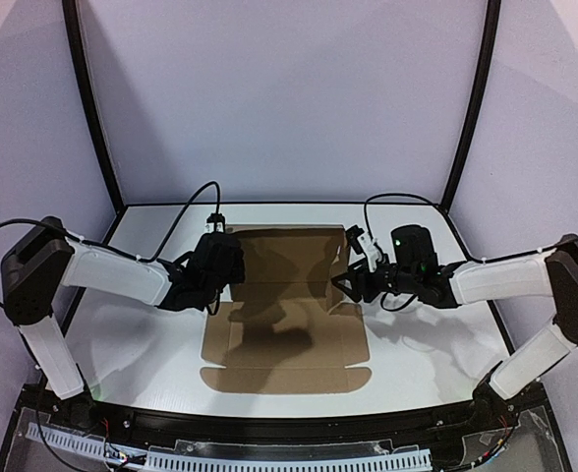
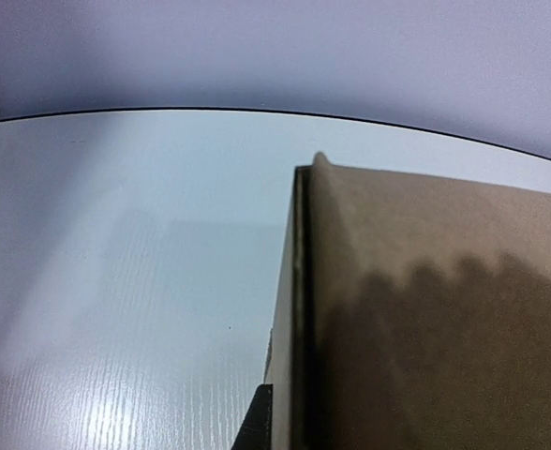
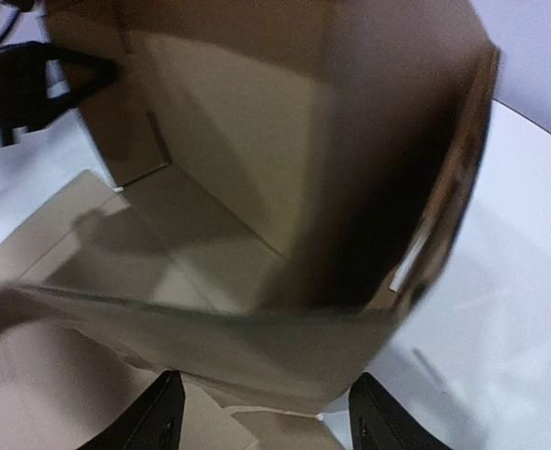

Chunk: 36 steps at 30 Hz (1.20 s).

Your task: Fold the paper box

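The paper box (image 1: 287, 346) is brown cardboard in the middle of the white table, its back part raised into walls and its front panel lying flat. My left gripper (image 1: 220, 271) is at the box's left wall; in the left wrist view one dark fingertip (image 2: 257, 420) presses against that wall's edge (image 2: 300, 309), shut on it, with the other finger hidden behind the cardboard. My right gripper (image 1: 352, 282) stands open at the box's right side. Its two fingertips (image 3: 159, 412) are spread just short of a tilted side flap (image 3: 257, 347), and it holds nothing.
The table (image 1: 142, 334) is bordered by a black edge and two black curved posts (image 1: 92, 108) against the pale backdrop. Cables (image 1: 196, 202) loop above both wrists. The left gripper (image 3: 32, 84) shows dark at the far wall in the right wrist view.
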{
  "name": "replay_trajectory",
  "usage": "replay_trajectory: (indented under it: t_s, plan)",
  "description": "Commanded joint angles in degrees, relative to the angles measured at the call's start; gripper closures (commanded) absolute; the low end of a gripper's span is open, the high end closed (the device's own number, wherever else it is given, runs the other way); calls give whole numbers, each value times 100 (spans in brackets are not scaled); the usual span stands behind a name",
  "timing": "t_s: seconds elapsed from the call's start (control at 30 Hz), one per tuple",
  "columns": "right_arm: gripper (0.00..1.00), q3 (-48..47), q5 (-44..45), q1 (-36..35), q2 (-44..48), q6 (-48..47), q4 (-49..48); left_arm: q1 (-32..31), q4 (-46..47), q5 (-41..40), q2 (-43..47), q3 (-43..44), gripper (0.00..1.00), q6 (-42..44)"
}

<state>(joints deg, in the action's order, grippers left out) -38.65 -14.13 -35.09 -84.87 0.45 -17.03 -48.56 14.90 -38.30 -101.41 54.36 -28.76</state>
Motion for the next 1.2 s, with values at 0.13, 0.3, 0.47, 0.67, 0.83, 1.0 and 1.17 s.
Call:
replay_trajectory:
  t_s: [0.13, 0.3, 0.47, 0.67, 0.83, 1.0, 1.17]
  plan:
    - [48, 8, 1381, -129, -659, 270, -1522, -40, -138, 904, -110, -509, 99, 287]
    - [63, -48, 1543, -156, -920, 249, -1861, -40, 58, 1032, -74, -611, 99, 381]
    - [77, -77, 1636, -159, -1110, 231, -2102, -40, 201, 1185, -44, -657, 99, 495]
    - [44, -146, 1794, -158, -1158, 84, -2267, -46, 256, 1340, 22, -675, 99, 642]
    - [33, -416, 2156, -148, -1306, -124, -2239, -49, 245, 1697, 61, -676, 99, 842]
    - [30, -535, 2417, -71, -1398, -151, -2432, -57, 222, 1890, 133, -759, 99, 1000]
    - [15, -514, 2030, 203, -1457, -57, -2700, -57, 288, 2073, 185, -858, 99, 1092]
